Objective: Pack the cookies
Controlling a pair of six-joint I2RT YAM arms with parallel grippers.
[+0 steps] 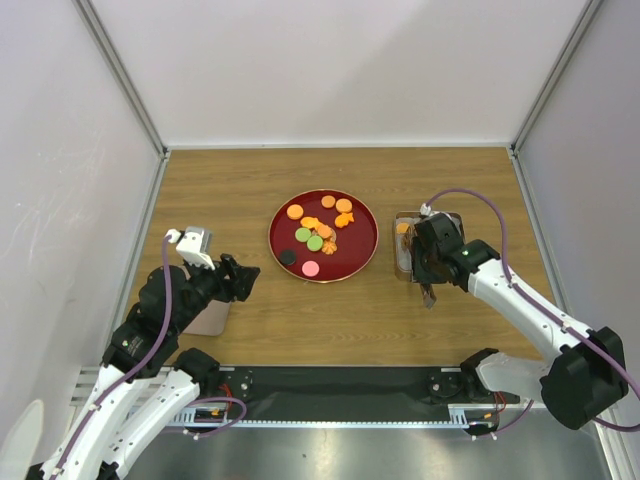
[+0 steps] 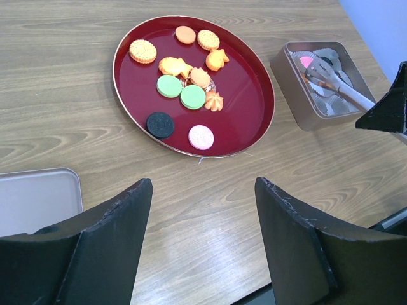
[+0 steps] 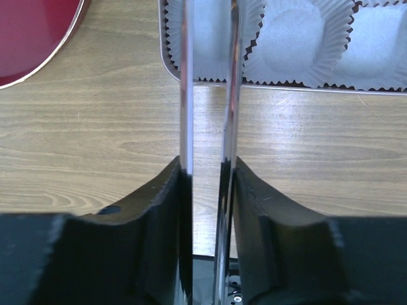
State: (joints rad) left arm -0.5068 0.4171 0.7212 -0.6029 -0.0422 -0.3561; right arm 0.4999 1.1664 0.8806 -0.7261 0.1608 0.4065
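Barely begun — most small flat cookies [image 2: 169, 86] sit on the round dark-red plate [image 2: 245, 101]; right jaws clamp steel tongs [image 3: 186, 95], left jaws apart.

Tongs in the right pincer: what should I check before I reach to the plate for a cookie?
1. Grip on the tongs: ok. Both blades sit between the fingers of the right pincer.
2. Tong tips empty: cannot tell. They run out of the right wrist view.
3. Free paper cups in the tin: ok. Several white ones are empty.
4. Cookies to fetch: ok. Orange, green, pink and black pieces lie on the red plate.
5. Left pincer out of the way: ok. It is open and hangs left of the plate, apart from it.
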